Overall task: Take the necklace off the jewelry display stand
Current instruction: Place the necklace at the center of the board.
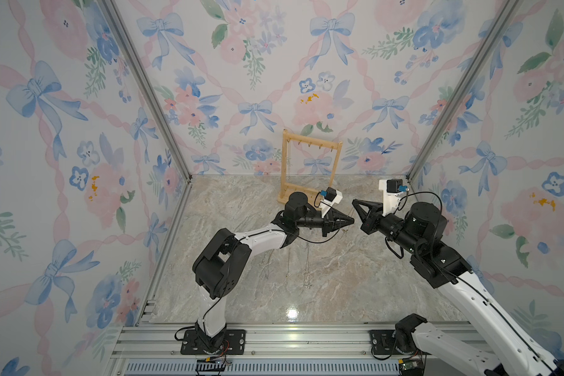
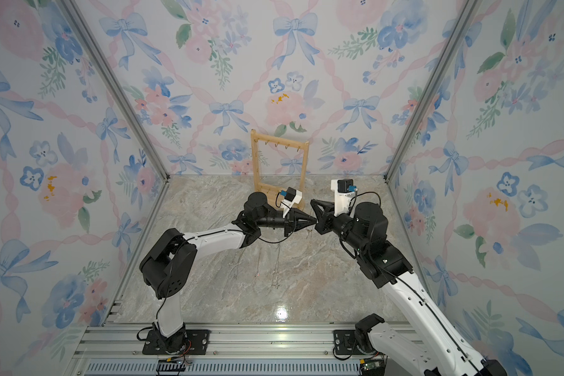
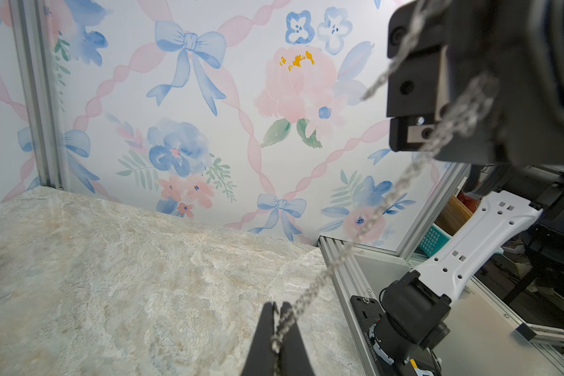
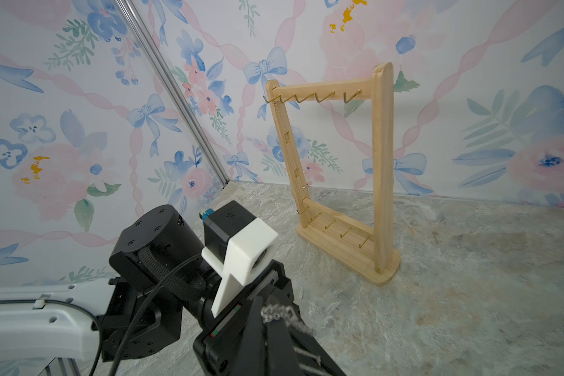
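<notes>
The light-wood jewelry display stand (image 1: 336, 175) (image 2: 303, 175) (image 4: 383, 162) stands at the back wall. A thin gold necklace (image 4: 287, 136) hangs from its end hook along one post. In front of the stand my two grippers meet tip to tip above the table. My left gripper (image 3: 277, 304) (image 1: 352, 220) is shut on a silver chain necklace (image 3: 372, 215). The chain runs up to my right gripper (image 4: 264, 301) (image 1: 355, 202), which is shut on its other part (image 4: 277, 314). Loose loops of it drape over the right gripper's body (image 3: 463, 114).
Several thin necklaces (image 1: 288, 263) (image 2: 277, 270) lie stretched out on the marble tabletop (image 1: 355, 286) between the two arms. Floral walls close in the back and both sides. An aluminium rail (image 1: 290, 338) runs along the front edge.
</notes>
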You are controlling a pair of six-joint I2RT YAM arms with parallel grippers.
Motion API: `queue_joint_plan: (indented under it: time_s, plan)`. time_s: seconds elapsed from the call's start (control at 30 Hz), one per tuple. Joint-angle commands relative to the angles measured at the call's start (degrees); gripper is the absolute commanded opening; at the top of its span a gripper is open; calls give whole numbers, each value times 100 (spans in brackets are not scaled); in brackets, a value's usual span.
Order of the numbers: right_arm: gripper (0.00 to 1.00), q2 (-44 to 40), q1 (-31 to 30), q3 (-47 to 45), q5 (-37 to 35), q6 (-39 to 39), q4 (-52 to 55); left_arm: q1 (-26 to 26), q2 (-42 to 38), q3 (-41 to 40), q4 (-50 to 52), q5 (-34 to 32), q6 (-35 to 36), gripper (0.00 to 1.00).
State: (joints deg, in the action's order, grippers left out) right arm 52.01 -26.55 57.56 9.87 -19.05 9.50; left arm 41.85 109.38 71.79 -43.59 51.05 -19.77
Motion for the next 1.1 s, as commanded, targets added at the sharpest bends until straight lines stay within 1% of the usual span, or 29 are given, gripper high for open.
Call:
queue_joint_plan:
  time_s: [0.0, 0.1, 0.3, 0.4, 0.57, 0.7, 0.83, 0.87, 1.07]
  plan:
    - [0, -210, 52, -99, -8, 44, 160, 132, -88, -142, 296, -460, 235, 0]
    - [0, -335, 52, -211, -2, 44, 280, 241, -248, -385, 368, -629, 219, 0]
    - [0, -612, -41, -546, -11, 33, 419, 515, -754, -1229, 396, -1355, 254, 0]
    - [0, -729, -180, -704, -18, 76, 511, 754, -997, -1637, 400, -1803, 224, 0]
    - [0, -931, -617, -1065, -99, 135, 630, 1221, -1364, -2345, 398, -2579, 40, 0]
    - [0, -1080, -946, -1449, -218, 60, 592, 1562, -1531, -2828, 395, -3007, -355, 0]
    - [0, -1239, -1247, -1916, -263, -131, 468, 1935, -1714, -3215, 393, -3577, -578, 0]
    - [0, -1277, -1337, -2015, -308, -161, 461, 2034, -1757, -3486, 391, -3738, -665, 0]
    - [0, -1506, -1835, -2446, -659, -264, 636, 2558, -1959, -4056, 335, -4617, -1194, 0]
